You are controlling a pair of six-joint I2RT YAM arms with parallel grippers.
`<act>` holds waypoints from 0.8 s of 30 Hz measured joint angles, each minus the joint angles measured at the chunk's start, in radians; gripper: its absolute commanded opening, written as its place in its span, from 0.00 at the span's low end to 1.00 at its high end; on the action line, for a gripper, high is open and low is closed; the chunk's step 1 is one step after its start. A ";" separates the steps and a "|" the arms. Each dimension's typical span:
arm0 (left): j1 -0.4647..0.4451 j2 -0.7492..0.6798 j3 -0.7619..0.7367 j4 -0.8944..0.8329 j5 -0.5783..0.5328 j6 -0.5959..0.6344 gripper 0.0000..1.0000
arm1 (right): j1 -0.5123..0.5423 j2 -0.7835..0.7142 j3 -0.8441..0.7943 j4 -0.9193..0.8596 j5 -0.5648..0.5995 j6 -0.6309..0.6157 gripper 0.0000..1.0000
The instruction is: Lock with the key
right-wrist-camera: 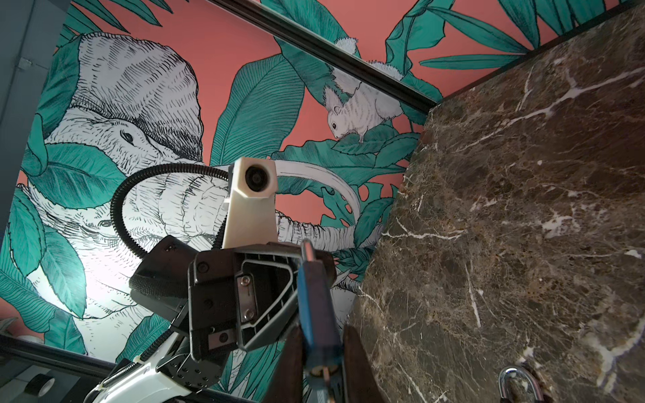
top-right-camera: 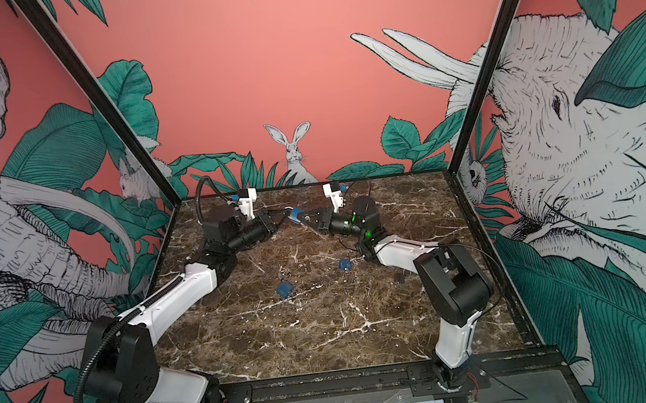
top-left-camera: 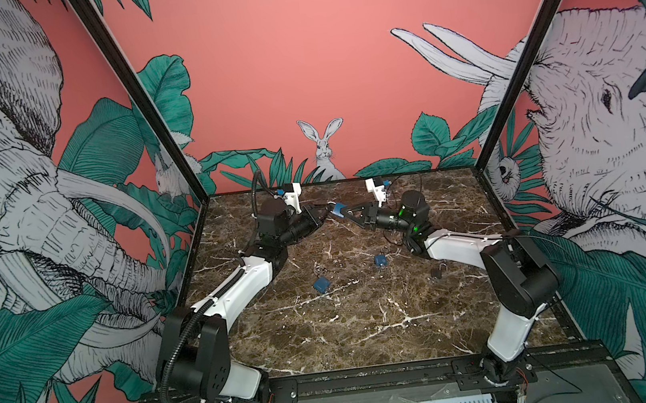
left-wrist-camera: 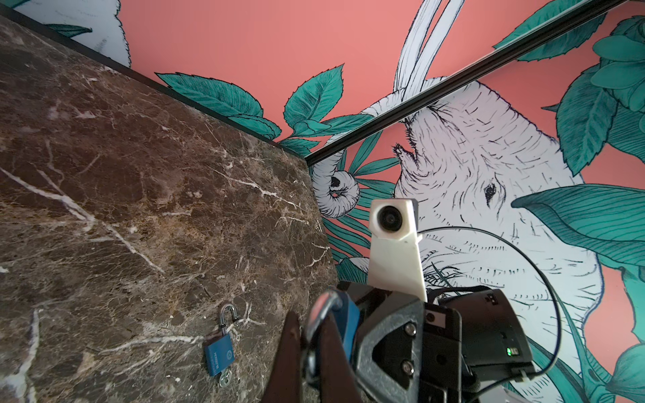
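Blue padlock (top-left-camera: 338,210), clamped by the right gripper (top-left-camera: 346,212), needs its shackle (left-wrist-camera: 319,308), pinched by the left gripper (top-left-camera: 326,210), pushed squarely home.

Softly, evenly lit in both top views, with faint shadows on the table (top-left-camera: 349,325). Barely bent toward the edges. Washed out by white glare on the wall (right-wrist-camera: 94,282) at eight o'clock in the right wrist view. Blurred up close.
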 measured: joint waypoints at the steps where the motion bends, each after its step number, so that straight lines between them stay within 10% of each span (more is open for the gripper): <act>1: 0.000 0.000 0.000 0.004 0.000 0.000 0.00 | 0.007 0.000 0.000 -0.003 -0.013 0.000 0.00; 11: 0.006 -0.019 -0.036 -0.003 0.010 0.009 0.00 | 0.020 -0.004 -0.033 0.002 -0.055 0.017 0.00; 24: 0.016 -0.023 -0.045 -0.054 0.130 0.026 0.00 | 0.033 -0.090 -0.114 -0.064 -0.079 -0.027 0.48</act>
